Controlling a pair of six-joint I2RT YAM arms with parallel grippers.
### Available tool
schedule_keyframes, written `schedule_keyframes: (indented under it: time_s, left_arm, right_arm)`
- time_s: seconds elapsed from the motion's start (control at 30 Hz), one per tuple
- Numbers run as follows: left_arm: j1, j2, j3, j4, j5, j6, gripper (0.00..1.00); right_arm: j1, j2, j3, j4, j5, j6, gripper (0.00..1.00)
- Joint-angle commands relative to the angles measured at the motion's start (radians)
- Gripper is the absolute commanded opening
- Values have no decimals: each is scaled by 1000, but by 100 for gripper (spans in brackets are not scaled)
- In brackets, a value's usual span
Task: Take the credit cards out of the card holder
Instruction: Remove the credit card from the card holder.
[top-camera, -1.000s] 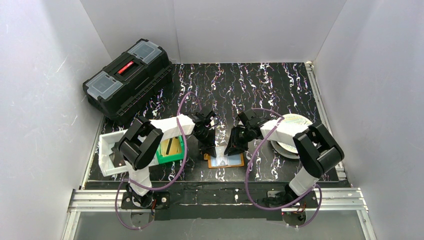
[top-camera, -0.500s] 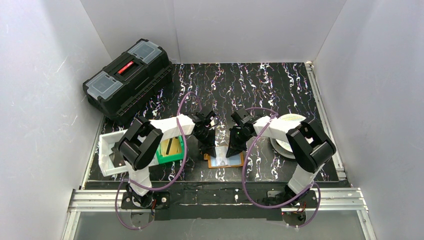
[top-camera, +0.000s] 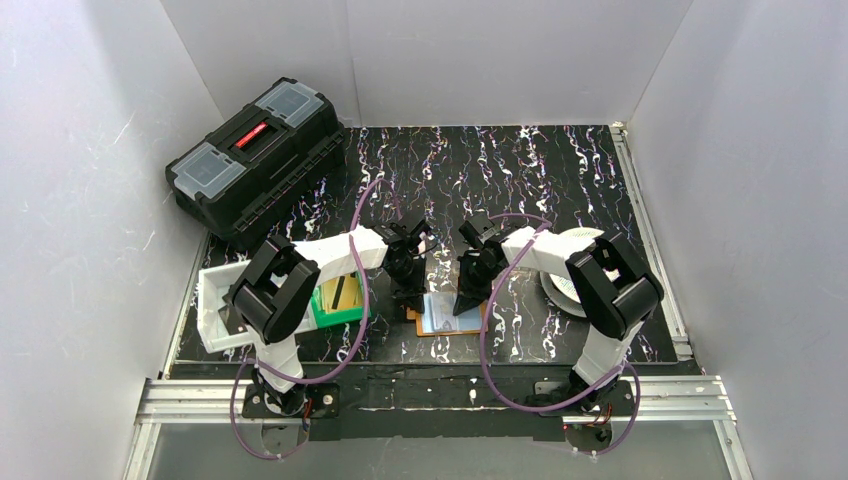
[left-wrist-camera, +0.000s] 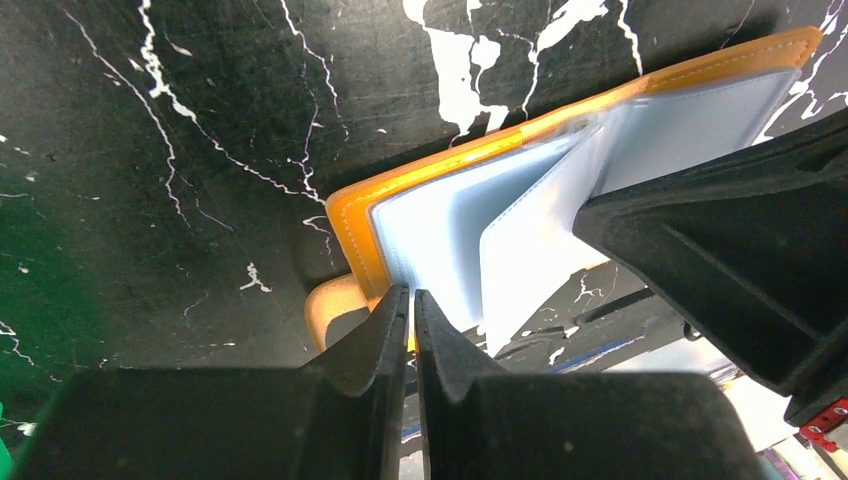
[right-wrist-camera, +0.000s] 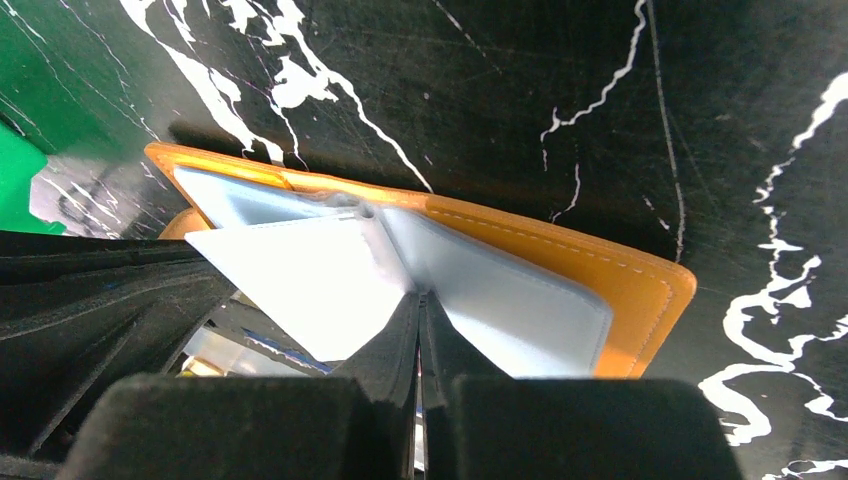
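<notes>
Card holder (top-camera: 440, 320) at lower centre: judged light and floppy, clear sleeves (right-wrist-camera: 500, 300) slick — pin its orange cover (right-wrist-camera: 640, 290). Your left gripper (left-wrist-camera: 410, 300) and right gripper (right-wrist-camera: 420, 300) stand pinched narrow — hold unclear.

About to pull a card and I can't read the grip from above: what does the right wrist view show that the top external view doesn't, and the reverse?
Right wrist only: the right gripper is shut at the fold between the clear pocket leaves of the card holder, with one leaf lifted. Whether it pinches a leaf is unclear.
Top external only: the toolbox, the white tray and the patterned disc.
Both: the card holder lying open on the table, the left gripper at its other side, and the green bin.
</notes>
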Motion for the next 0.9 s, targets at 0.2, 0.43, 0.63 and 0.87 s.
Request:
schedule_keyframes:
  time_s: [0.2,0.43,0.63,0.87]
  left_arm:
    - [-8,-33,43,-1,31,36,7]
    - [-48,22,74,18,44,25,7]
    - [-58,-35,68,96,107,3,8]
    - [-69,-15,84,130,158,7,9]
  right_arm:
    - [3,43,4,-43,60,-35,3]
    - [3,37,1,-30,41,-34,3]
    - [-4,-96,42,-51,39,-22,21]
    - [-42,-193,62,-94,48,-21,30]
